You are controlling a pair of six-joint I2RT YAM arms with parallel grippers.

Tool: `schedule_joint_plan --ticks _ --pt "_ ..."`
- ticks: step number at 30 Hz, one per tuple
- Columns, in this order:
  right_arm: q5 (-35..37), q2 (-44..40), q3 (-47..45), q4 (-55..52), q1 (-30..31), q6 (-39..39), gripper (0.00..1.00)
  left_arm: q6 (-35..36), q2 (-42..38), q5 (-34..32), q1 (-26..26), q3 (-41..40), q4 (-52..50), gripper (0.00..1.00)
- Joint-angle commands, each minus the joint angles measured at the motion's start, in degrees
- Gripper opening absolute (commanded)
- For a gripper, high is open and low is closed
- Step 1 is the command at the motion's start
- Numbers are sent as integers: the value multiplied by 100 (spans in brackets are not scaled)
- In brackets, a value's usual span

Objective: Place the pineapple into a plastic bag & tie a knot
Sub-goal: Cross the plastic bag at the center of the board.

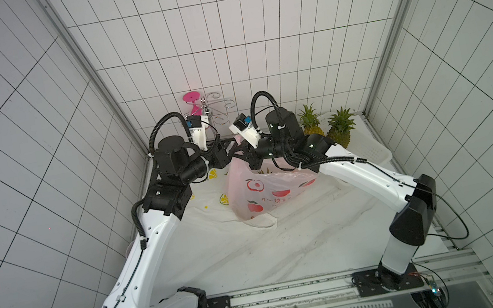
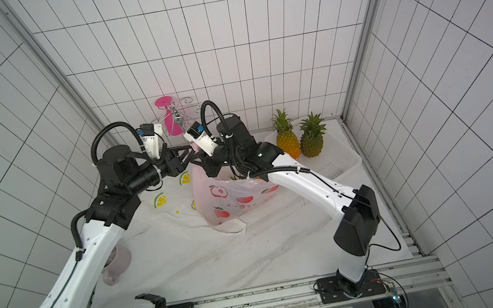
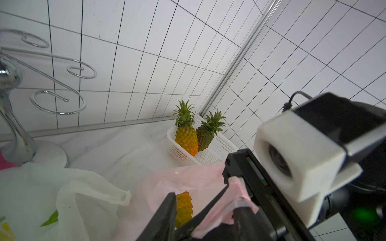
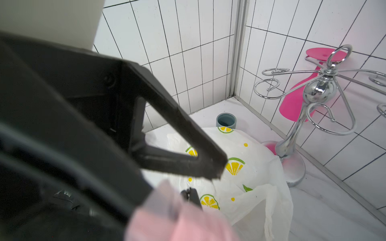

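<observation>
White arm shells [image 1: 141,266], black joints [image 1: 411,221], ribbed conduits [image 1: 139,228], white camera housings [image 3: 296,150].

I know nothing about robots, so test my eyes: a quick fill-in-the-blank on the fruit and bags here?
The white basket holds ___ pineapples. Beside its yellow pineapple stands another pineapple, coloured ___. A third pineapple sits inside a plastic bag coloured ___.
Missing words: two; green; pink.
</observation>
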Motion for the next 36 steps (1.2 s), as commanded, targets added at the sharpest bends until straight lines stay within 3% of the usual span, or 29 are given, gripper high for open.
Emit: schedule_joint_plan --ticks 1,3,7,11,19,22,28,32,36 --pt "-432 90 670 131 -386 87 0 -652 -306 791 743 -825 1110 58" --pt "-1087 197 770 162 -694 321 0 -1195 -350 1451 1122 -1535 2456 60" --pt "-2031 501 1156 162 -1036 765 0 -1317 -134 1844 929 -2204 4362 62" --pt "-2485 666 1387 195 -1163 1015 0 -836 150 1807 532 -2224 5018 66" --pt "-3148 800 1526 352 -1209 1332 0 116 519 1563 357 -1888 4726 70" --pt "-3362 799 1488 496 -1217 1481 0 83 651 1502 277 -1878 4924 71" --pt "-3502 834 1479 763 -1218 1728 0 672 949 1387 -488 -1580 4348 71" --pt "-3506 886 1516 848 -1222 1837 0 511 1112 1380 -666 -1672 4560 65" --pt "-3288 849 1453 865 -1286 1859 0 286 1149 1394 -671 -1814 4754 49"
